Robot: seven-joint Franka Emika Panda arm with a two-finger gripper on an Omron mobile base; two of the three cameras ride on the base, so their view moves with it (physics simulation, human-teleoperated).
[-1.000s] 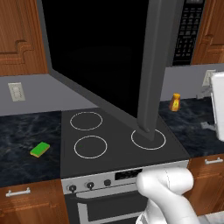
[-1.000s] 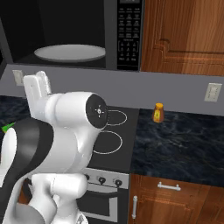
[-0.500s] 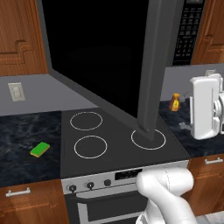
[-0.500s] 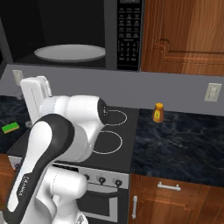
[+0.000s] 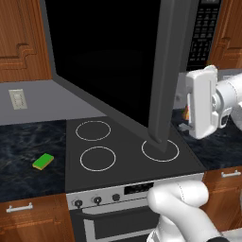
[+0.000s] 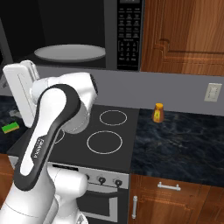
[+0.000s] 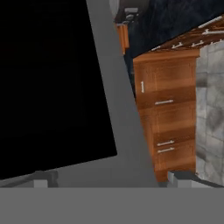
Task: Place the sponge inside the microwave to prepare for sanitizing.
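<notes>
On the dark marbled counter (image 5: 19,156) left of the stove, the sponge (image 5: 43,161) lies flat, green top up with its yellow layer showing along the edge, well apart from the robot's hand; the right base view catches it too, at the far left behind the arm. To its right sits the black glass cooktop (image 5: 127,158) with three white burner rings in view, two on the left, one behind the other, and one at the near right, and below them a row of oven knobs (image 5: 97,200). Above the cooktop hangs the microwave (image 6: 78,30), its door (image 5: 170,71) swung wide open and jutting out toward the camera so its grey edge stands over the near right burner; inside, the white round plate (image 6: 70,52) lies bare, and the keypad strip (image 6: 129,33) runs down the right side of the box. Right of the door, the white arm holds its gripper (image 7: 111,177) beside the door's inner face, fingers spread as wide as they go and gripping nothing; the hand view looks past the door edge toward wooden drawers (image 7: 164,113). Farther right, a small orange-yellow bottle (image 6: 158,113) stands upright on the counter near the back wall, below the wooden upper cabinets (image 6: 183,35).
</notes>
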